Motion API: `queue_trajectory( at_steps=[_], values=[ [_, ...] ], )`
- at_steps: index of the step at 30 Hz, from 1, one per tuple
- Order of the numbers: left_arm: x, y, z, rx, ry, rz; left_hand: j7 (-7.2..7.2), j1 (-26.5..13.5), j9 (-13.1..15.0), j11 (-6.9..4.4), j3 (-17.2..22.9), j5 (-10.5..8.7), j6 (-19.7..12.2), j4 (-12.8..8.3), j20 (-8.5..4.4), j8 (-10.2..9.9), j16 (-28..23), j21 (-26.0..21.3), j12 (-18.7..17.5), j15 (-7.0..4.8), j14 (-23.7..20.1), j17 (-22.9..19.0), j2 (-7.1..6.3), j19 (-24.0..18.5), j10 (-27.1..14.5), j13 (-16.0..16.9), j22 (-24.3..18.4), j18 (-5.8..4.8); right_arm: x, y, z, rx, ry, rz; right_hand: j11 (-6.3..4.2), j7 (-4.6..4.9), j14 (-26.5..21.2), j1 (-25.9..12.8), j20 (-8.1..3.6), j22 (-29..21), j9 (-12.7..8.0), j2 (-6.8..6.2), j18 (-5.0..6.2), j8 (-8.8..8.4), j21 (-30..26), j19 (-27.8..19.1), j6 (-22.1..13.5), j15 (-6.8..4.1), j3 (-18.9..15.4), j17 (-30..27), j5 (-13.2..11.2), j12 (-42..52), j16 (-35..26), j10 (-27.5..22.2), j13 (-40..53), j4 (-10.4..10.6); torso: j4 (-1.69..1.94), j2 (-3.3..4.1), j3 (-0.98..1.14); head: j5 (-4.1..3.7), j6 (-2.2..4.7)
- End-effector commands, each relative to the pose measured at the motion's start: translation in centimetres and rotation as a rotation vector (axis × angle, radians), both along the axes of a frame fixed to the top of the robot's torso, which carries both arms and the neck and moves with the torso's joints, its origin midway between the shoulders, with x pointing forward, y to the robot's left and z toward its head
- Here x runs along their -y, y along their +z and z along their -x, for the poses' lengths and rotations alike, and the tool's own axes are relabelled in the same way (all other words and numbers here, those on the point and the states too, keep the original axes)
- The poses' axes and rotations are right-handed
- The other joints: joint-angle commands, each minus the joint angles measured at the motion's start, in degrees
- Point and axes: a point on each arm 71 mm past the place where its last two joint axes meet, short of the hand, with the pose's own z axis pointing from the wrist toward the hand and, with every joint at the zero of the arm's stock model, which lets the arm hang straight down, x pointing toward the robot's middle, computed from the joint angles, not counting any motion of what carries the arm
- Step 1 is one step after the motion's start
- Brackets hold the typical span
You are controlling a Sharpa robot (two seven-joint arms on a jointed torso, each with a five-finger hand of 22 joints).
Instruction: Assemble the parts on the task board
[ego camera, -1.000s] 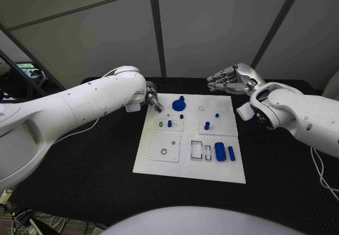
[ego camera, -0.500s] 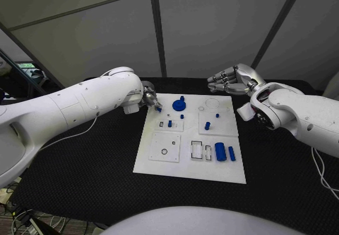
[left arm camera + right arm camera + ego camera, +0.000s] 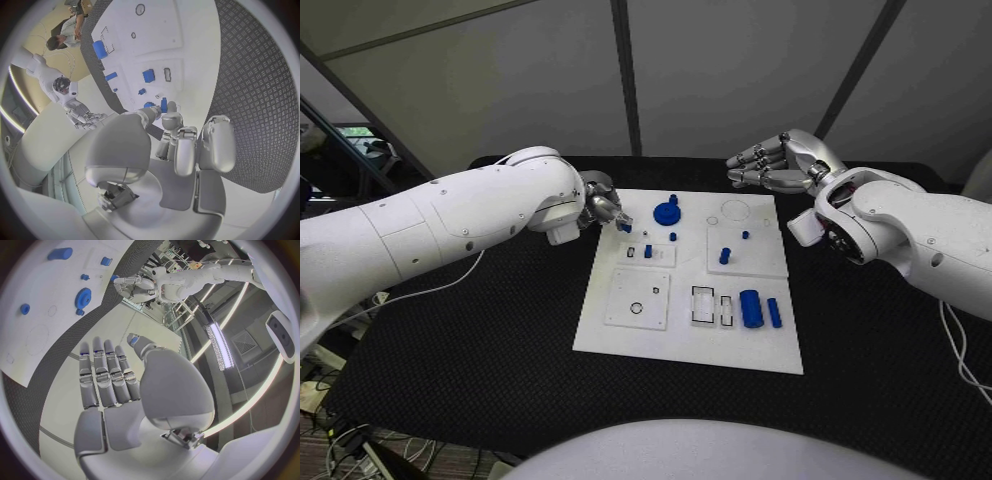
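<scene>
My left hand (image 3: 600,203) is at the far left corner of the task board (image 3: 661,335). Its fingers (image 3: 164,120) pinch a small blue part (image 3: 164,104) by the tips, just over the board's edge. In the head view that part (image 3: 625,226) peeks out below my fingers.

My right hand (image 3: 776,163) hangs over the black surface (image 3: 473,340) past the board's far right corner. Its fingers (image 3: 106,375) are stretched out side by side and grasp nothing.

The white board lies in the middle of the surface. A round blue gear (image 3: 666,213) sits near its far edge, with a thin ring mark (image 3: 734,210) to its right. Nearer me stand some small blue pegs (image 3: 723,256). On the near right part of the board a fat blue cylinder (image 3: 750,308) lies beside a thin blue bar (image 3: 773,313). Next to them are two empty slots (image 3: 711,307), and to the left is a round hole (image 3: 635,309).

I can read no words or labels on anything.
</scene>
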Motion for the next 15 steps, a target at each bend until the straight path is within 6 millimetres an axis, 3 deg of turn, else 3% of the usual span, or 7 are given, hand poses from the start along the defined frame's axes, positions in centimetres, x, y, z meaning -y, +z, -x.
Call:
queue_trajectory(
  at_steps=[1, 15],
  values=[
    [0.1, 0.0, 0.6, 0.028, 0.006, 0.013, -0.16, -0.4, 0.1, -0.06, 7.6, -0.01, -0.4, -7.0, -0.42, 0.4, 0.4, -0.1, 0.3, -0.39, 6.1, 15.1, -0.12, 0.2, 0.4, 0.1, 1.0, -0.05, 0.0, 0.1, 0.0, 0.001, 0.006, 0.004, -0.1, 0.05, -0.3, -0.3, 0.08, -0.1, 0.1, 0.15, 0.33, -0.01, -0.2, 0.3, 0.0, -0.12, -0.3, -0.1, 0.2, 0.1, 0.1, -0.5, 0.0, -0.1, -0.01, 0.03, -0.03, 0.06, -0.15],
    [0.4, -1.4, 2.4, 0.032, -0.025, -0.026, -0.27, -1.4, 0.5, -0.2, 9.7, 0.02, -0.3, -8.0, -0.51, 1.2, 0.4, 0.1, 0.7, -0.53, 6.1, 15.1, -0.93, 0.3, 1.0, 0.5, 1.3, -0.1, 0.0, 0.1, 0.0, 0.002, 0.008, 0.007, -0.1, 0.05, -0.3, -0.3, 0.08, -0.1, 0.1, 0.15, 0.33, -0.01, -0.2, 0.3, 0.0, -0.12, -0.3, -0.1, 0.2, 0.1, 0.1, -0.5, 0.0, -0.1, -0.13, 0.09, -0.13, 0.2, -0.33]
  ],
)
